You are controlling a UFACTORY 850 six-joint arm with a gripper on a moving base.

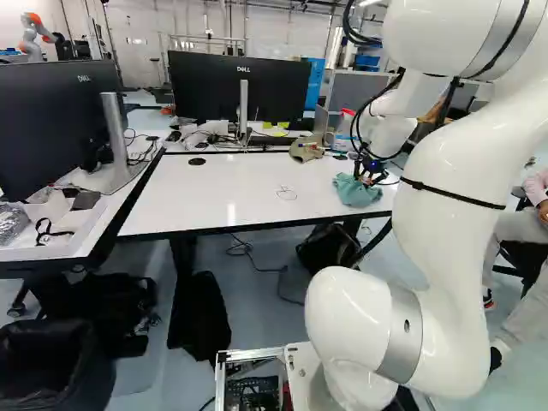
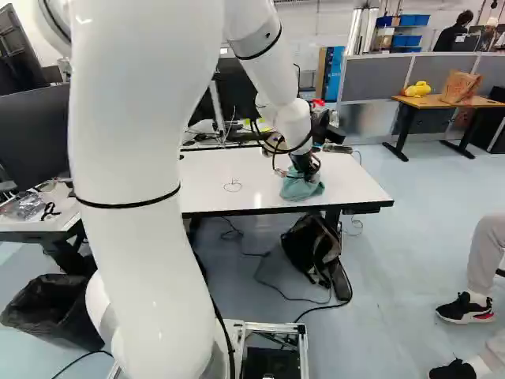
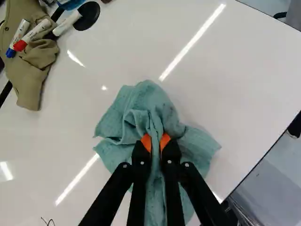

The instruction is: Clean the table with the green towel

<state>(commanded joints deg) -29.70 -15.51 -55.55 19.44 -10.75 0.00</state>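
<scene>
While pincer (image 1: 369, 177) sits near front edge (image 1: 265, 224), open white tabletop (image 1: 231, 184) spreads left of it (left base view) | right base view: right edge (image 2: 371, 179) nearby; black-lined bin (image 2: 49, 308) well below, left, contents unclear | wrist view: pincer clamped on teal towel (image 3: 153, 101), rumpled, folds fanned across tabletop beneath

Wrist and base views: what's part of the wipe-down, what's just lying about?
Job:
- green towel, pinched in the gripper
- white table
- pen scribble on it, likely to be wiped

Lying about:
- markers
- beige cloth by them
- black backpack under the table
- bin on the floor
</scene>
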